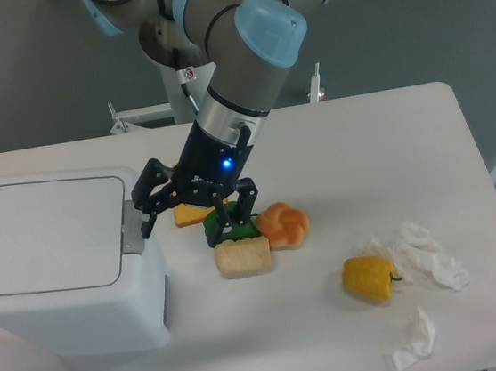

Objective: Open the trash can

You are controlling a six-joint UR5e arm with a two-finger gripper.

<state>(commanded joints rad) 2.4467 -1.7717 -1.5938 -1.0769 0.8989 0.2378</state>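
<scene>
Gripper [194, 211] spread wide and empty, one finger at grey button [131, 235] on right edge of trash can [59, 261] at table's left, lid down; next, likely press button.

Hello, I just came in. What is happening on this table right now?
A single robot arm is working at the trash can, a big white bin on the left of the table. Its gripper is open, with one finger right at the grey button on the bin's edge. The lid lies flat, so the bin is not open yet. Toy foods, a yellow pepper and crumpled tissues lie untouched.
</scene>
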